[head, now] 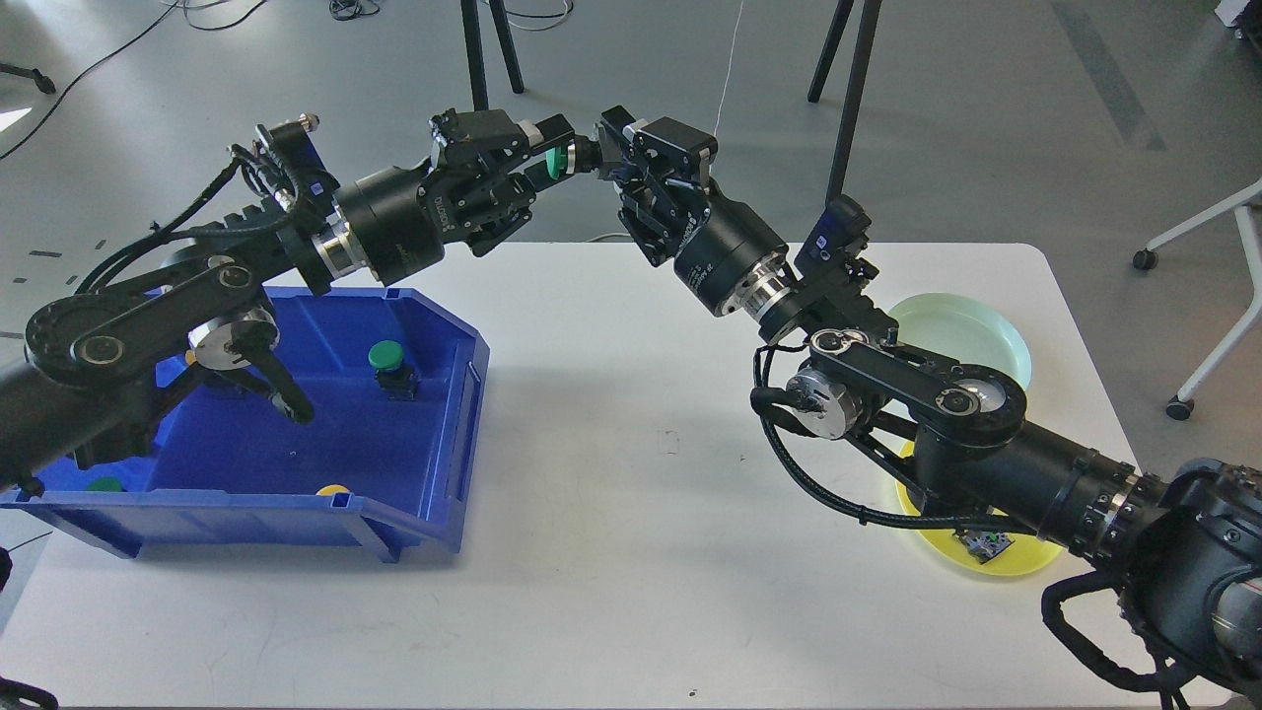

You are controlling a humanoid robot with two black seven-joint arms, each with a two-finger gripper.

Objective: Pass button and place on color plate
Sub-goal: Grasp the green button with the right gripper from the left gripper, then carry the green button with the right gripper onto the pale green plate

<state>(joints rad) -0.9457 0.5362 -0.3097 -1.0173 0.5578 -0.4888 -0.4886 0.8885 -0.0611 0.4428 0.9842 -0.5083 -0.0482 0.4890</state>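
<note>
Green button (pixel 557 161) held aloft mid-bench, cap being let go by left gripper (pixel 537 163), its black body (pixel 582 156) pointing right into right gripper (pixel 603 148); whether right fingers have clenched, cannot tell. Green plate (pixel 971 335) lies rightward.

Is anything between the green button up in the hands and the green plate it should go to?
Nothing stands on the table between the green button and the green plate; only the right arm itself reaches over the plate's near edge.
</note>
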